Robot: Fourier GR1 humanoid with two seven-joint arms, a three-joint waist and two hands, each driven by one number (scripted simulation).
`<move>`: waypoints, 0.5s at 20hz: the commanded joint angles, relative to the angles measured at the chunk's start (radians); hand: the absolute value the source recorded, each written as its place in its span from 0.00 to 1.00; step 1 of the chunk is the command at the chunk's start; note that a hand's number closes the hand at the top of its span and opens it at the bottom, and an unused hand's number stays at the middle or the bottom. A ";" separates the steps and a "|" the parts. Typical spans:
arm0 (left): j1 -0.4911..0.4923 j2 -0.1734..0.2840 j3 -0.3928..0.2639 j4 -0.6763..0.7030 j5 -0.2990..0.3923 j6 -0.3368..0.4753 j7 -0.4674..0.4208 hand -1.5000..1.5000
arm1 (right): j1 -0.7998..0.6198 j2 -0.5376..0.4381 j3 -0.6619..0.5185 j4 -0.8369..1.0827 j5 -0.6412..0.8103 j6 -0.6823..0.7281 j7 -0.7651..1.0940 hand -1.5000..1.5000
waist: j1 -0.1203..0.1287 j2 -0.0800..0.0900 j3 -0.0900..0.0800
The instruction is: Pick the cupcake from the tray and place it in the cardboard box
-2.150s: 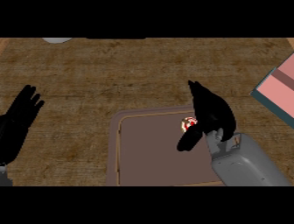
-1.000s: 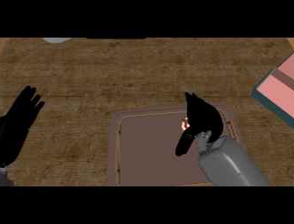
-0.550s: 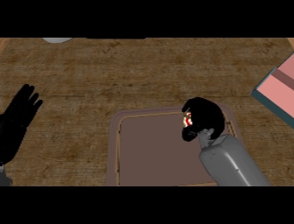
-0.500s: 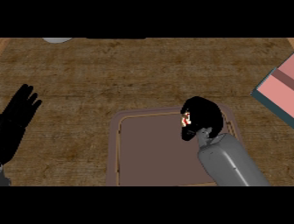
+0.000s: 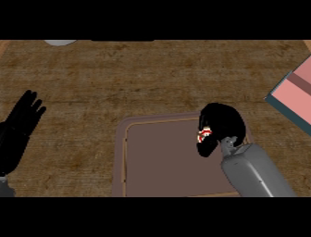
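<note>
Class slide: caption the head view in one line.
Right hand curled round the cupcake over the tray.

The right hand [image 5: 220, 126] curls over the cupcake [image 5: 203, 134], leaving only a red-and-white sliver visible. The cardboard box [image 5: 307, 96] runs off the right edge; a pale object [image 5: 61, 42] is cropped at top.

Head view only, steep downward.
Looks onto counter [image 5: 151, 83] from above, fairly close; tray [image 5: 172, 157] low centre, near edge possibly cropped.
</note>
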 commanded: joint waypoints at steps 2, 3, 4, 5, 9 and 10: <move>-0.005 -0.020 -0.012 0.015 -0.018 0.015 -0.008 0.50 | 0.072 -0.230 0.028 -0.048 -0.065 0.081 -0.381 1.00 | -0.011 0.002 0.001; -0.015 0.016 0.038 0.061 0.030 -0.044 -0.043 0.50 | 0.056 -0.217 0.031 -0.026 -0.047 0.050 -0.405 1.00 | -0.002 0.003 0.000; -0.028 -0.001 -0.005 0.002 -0.008 0.004 0.027 0.50 | 0.065 -0.283 -0.024 0.011 -0.075 0.064 -0.477 1.00 | -0.001 0.002 0.001; -0.003 0.004 0.007 -0.076 0.013 0.009 0.072 0.50 | 0.060 -0.260 -0.039 0.010 -0.059 0.031 -0.481 1.00 | 0.004 0.000 0.001; 0.006 -0.015 0.015 0.001 0.006 -0.021 0.010 0.50 | 0.121 -0.295 -0.034 -0.169 0.019 0.020 -0.429 1.00 | -0.007 -0.002 0.000; 0.027 0.018 0.061 -0.021 0.039 -0.058 0.016 0.50 | 0.084 -0.276 -0.051 -0.112 0.031 0.022 -0.456 1.00 | 0.001 -0.001 0.000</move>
